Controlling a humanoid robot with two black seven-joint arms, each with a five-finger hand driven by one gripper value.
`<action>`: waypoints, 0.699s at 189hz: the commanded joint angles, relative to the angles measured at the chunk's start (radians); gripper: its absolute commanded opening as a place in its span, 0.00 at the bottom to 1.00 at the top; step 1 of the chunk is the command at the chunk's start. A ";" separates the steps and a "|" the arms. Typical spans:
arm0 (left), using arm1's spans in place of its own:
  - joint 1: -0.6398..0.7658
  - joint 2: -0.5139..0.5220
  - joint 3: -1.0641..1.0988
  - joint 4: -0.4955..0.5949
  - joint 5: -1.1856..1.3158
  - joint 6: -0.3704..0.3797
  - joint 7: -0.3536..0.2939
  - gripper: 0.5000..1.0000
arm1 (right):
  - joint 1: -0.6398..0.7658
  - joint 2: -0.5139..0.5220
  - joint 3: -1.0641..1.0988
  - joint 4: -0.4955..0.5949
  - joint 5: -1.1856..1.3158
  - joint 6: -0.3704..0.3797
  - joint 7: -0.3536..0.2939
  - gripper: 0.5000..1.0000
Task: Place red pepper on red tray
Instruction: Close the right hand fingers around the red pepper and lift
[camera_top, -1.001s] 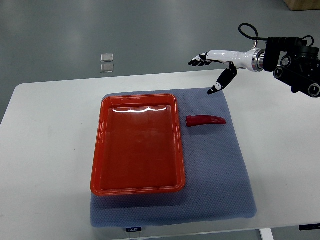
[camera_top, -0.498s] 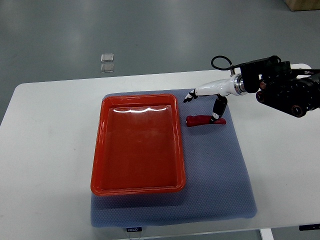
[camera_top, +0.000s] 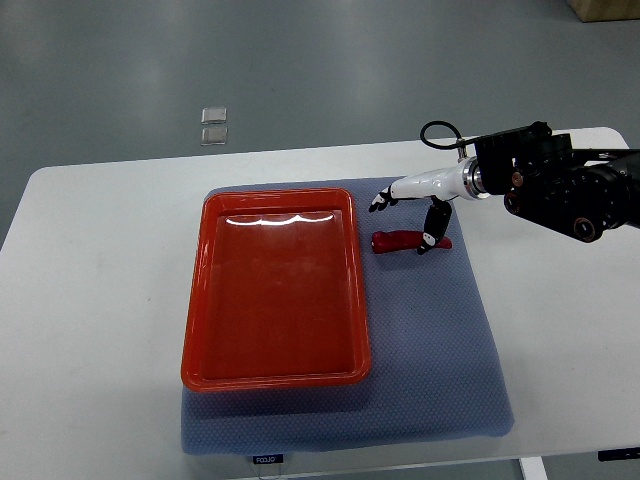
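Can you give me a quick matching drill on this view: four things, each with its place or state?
Things:
1. pepper
2. tray
3. right hand
4. mat

Places or states:
A. spread under the tray, on the table
B. empty, on the left part of the mat
C. lying on the mat, right of the tray
D. over the pepper, thumb down at its right end

Pairs: 1-C, 2-B, 3-D, 4-A
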 joint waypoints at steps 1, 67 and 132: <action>0.000 0.000 0.000 0.000 0.000 0.002 0.000 1.00 | -0.014 0.011 0.000 0.000 0.000 -0.001 0.001 0.82; 0.000 0.000 0.000 0.000 0.001 0.000 0.000 1.00 | -0.028 0.005 0.000 -0.001 -0.008 -0.013 0.001 0.57; 0.000 0.000 0.000 0.000 0.000 0.000 0.000 1.00 | -0.026 0.008 -0.002 0.000 -0.017 -0.011 0.012 0.14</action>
